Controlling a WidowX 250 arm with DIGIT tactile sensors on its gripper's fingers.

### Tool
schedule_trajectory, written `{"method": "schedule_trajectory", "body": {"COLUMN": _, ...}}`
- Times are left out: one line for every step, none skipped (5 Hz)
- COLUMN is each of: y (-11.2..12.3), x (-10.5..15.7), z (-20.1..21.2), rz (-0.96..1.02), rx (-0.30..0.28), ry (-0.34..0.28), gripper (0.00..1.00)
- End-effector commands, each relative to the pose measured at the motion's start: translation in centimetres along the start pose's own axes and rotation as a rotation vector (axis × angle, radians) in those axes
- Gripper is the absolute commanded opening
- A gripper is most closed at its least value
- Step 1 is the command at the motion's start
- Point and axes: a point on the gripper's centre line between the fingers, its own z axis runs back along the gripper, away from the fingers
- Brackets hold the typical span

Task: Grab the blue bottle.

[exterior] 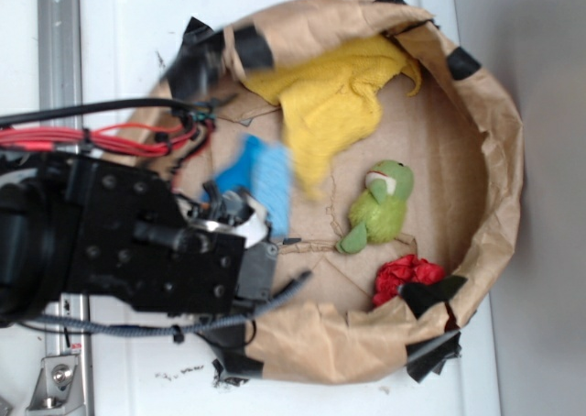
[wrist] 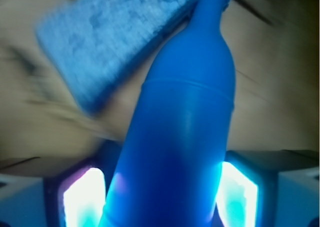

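Note:
The blue bottle fills the middle of the wrist view, with its narrow neck pointing up and away. It sits between my two glowing finger pads, and its sides meet both pads. My gripper is shut on the bottle's body. The bottle looks sharp while the ground behind it is smeared. In the exterior view the blue bottle pokes out just beyond my gripper at the left of the paper bowl. The light-blue sponge lies right beside it; in the wrist view the sponge is left of the neck.
A brown paper bowl wall with black tape patches rings the work area. Inside lie a yellow cloth at the back, a green plush toy in the middle and a red crumpled object at the front right.

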Motion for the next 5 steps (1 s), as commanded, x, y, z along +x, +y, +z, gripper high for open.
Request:
{"method": "schedule_trajectory", "body": {"y": -0.8, "x": 6.5, "z": 6.1, "rz": -0.224, "rx": -0.417, "ry": -0.341, "gripper": 0.00}}
{"method": "schedule_trajectory", "body": {"y": -0.9, "x": 7.2, "z": 7.5, "rz": -0.229, "rx": -0.433, "ry": -0.410, "gripper": 0.00}}
{"method": "schedule_trajectory", "body": {"y": -0.8, "x": 7.4, "z": 10.8, "rz": -0.211, "rx": -0.357, "ry": -0.396, "gripper": 0.00}}
{"method": "schedule_trajectory", "body": {"y": 0.7, "x": 6.4, "z": 13.3, "rz": -0.129, "rx": -0.282, "ry": -0.301, "gripper": 0.00}}
{"method": "schedule_trajectory", "body": {"y": 1.6, "x": 5.7, "z": 13.8, "rz": -0.079, "rx": -0.327, "ry": -0.242, "gripper": 0.00}}
